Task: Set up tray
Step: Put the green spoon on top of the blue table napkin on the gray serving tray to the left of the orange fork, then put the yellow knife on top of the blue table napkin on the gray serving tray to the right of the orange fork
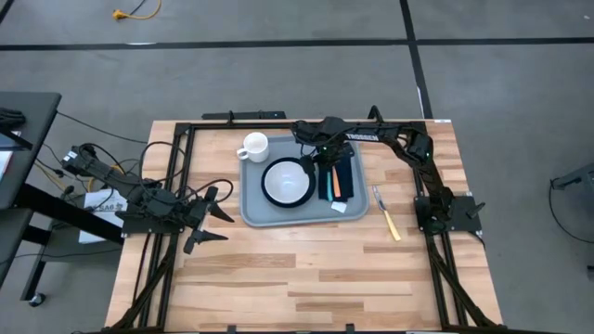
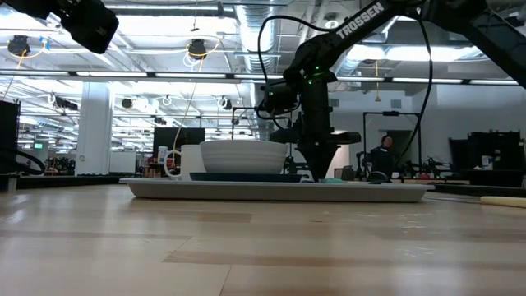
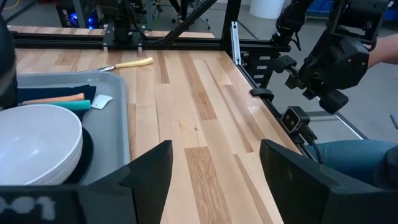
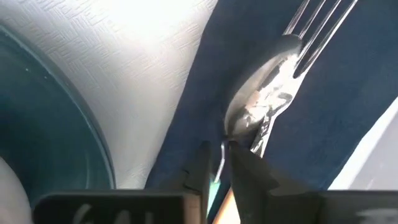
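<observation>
The tray (image 1: 252,211) lay on the wooden table (image 1: 306,278) toward its far side, between the two arms. On it, near the middle, sat a dark round plate (image 1: 306,192) bearing a white bowl (image 1: 286,182). A white mug (image 1: 254,146) stood at the tray's far left corner. Along the tray's right side lay a dark navy napkin (image 1: 347,176), and on it two utensils with teal (image 1: 327,186) and orange (image 1: 338,185) handles; in the right wrist view a spoon bowl (image 4: 264,93) and fork tines (image 4: 323,28) rested on the cloth. A small white piece, perhaps a packet (image 1: 340,209), lay at the tray's near right corner.

The right gripper (image 1: 312,160) pointed down over the napkin's far end beside the bowl, its fingers (image 4: 200,168) standing a narrow slit apart around something thin; whether they gripped it could not be told.

Off the tray to the right, a knife with a yellow handle (image 1: 388,219) lay on the table. The left gripper (image 1: 216,221) waited at the table's left, jaws released and holding nothing.
</observation>
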{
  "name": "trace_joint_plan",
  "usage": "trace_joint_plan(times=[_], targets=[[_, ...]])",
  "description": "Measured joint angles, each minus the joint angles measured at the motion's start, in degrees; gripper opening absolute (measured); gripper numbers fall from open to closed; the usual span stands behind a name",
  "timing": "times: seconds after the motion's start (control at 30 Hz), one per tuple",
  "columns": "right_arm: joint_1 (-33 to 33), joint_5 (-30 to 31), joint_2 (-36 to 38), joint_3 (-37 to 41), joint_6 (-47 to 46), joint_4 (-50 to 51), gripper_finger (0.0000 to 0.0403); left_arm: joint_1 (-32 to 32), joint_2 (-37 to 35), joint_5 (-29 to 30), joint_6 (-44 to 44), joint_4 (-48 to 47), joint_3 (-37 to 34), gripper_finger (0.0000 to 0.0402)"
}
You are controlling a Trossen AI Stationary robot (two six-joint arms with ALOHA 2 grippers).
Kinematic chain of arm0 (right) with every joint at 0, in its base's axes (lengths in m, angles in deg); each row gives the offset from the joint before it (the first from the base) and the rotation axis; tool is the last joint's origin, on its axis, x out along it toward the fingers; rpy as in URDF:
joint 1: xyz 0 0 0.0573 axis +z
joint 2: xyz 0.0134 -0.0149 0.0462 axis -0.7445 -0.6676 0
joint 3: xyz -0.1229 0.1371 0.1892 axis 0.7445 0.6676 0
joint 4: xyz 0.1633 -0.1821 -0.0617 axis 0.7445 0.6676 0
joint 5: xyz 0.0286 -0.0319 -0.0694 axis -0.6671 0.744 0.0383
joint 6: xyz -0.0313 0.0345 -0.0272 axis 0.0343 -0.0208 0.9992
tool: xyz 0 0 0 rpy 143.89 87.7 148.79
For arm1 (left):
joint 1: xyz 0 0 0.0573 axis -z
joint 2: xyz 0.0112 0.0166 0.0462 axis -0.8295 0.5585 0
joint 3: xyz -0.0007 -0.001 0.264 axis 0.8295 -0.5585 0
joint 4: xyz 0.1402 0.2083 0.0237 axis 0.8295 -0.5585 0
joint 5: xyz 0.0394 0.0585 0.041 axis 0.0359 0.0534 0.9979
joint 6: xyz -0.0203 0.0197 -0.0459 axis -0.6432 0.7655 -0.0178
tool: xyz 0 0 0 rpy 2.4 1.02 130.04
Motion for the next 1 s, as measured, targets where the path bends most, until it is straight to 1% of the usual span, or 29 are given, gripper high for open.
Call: trace_joint_plan(times=[0.17,0.37,0.77,0.93,1.0], targets=[[0.0,-0.04,0.0,0.0,-0.04,-0.01,0.009,0.0,0.0,0.0,-0.61,-0.04,0.0,0.0231],[0.42,-0.16,0.02,0.0,-0.02,-1.27,0.0117,0.0,0.0,-0.02,-1.68,-0.31,0.0,0.0231],[1.13,-3.72,0.07,-0.01,-0.04,-2.5,0.0136,-0.02,0.0,-0.02,-1.72,-0.28,0.0,0.0231],[1.14,-4.29,0.09,-2.0,0.96,-0.9,0.0136,-0.02,0.0,-0.01,-1.71,-0.26,0.0,0.0231],[1.14,-3.97,0.09,-3.53,1.63,1.17,0.0133,-0.02,0.0,0.0,-1.72,-0.24,0.0,0.0231]])
